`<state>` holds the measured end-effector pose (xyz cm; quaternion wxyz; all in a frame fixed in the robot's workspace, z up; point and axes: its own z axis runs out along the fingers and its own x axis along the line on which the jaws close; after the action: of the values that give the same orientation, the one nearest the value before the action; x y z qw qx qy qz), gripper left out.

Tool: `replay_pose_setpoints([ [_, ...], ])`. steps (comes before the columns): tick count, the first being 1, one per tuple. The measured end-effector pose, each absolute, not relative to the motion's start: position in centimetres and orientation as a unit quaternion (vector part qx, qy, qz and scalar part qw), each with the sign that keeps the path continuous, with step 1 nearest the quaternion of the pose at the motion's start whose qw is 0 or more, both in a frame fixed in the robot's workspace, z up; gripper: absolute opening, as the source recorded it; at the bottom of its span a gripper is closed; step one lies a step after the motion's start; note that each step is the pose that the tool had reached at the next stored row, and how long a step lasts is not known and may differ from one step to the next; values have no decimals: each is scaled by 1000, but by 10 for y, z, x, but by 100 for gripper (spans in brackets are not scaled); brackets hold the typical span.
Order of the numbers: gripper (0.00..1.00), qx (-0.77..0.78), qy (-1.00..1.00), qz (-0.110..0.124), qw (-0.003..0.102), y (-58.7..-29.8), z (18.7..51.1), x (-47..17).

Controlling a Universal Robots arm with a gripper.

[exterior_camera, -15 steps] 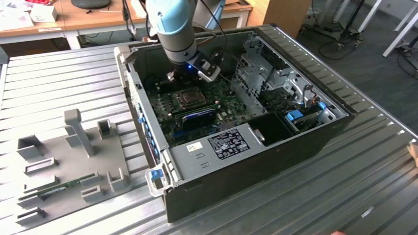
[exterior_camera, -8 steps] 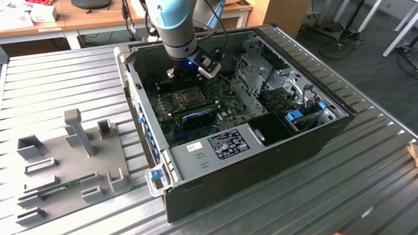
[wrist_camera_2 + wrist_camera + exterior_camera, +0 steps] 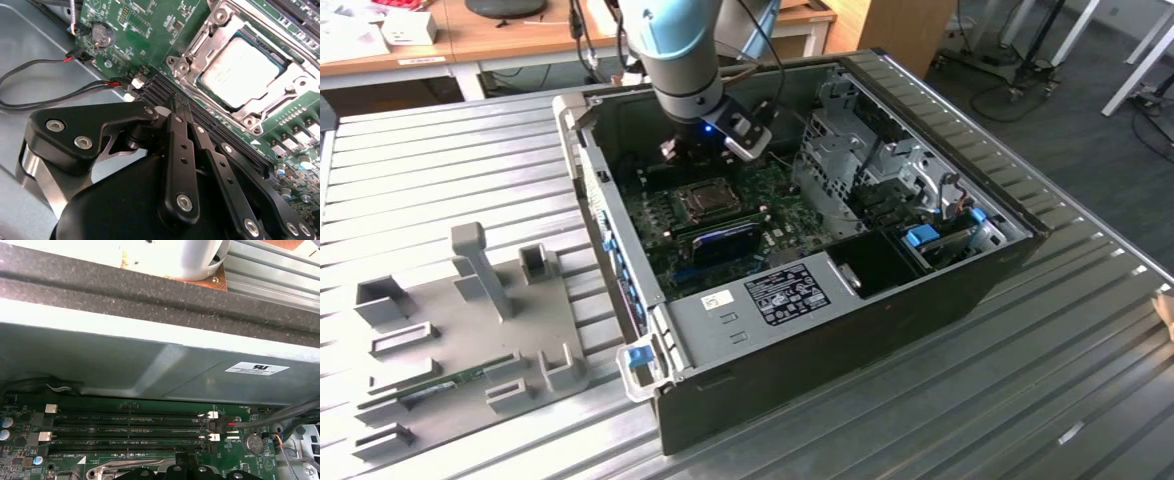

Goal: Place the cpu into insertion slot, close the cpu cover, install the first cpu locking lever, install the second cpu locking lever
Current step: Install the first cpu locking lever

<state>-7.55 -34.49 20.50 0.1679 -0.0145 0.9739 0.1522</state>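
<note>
Now, by part:
Gripper (image 3: 176, 102): fingers pressed together, holding nothing, tips over the memory slots (image 3: 210, 127) just beside the socket
CPU (image 3: 245, 70): already seated in the slot (image 3: 187, 60), pale top showing
Cover (image 3: 295, 80): appears to lie closed around the chip in the second wrist view; levers not clear to me
Case (image 3: 1014, 210): arm reaches down inside, above the board (image 3: 781, 215)
Risk: closed tips so near the slots could scrape them or the black cable (image 3: 45, 67) if the approach drifts sideways; an unlatched cover could spring up
</note>
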Motion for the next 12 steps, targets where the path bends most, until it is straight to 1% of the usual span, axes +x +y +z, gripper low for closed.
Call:
replay_pose_setpoints([
  [1,10,-14,975,152,163,-345,205,-75],
  [4,10,-11,978,153,144,-345,205,-75],
  [8,10,-6,982,152,113,-345,206,-74],
  [12,10,-2,986,143,81,-345,206,-74],
])
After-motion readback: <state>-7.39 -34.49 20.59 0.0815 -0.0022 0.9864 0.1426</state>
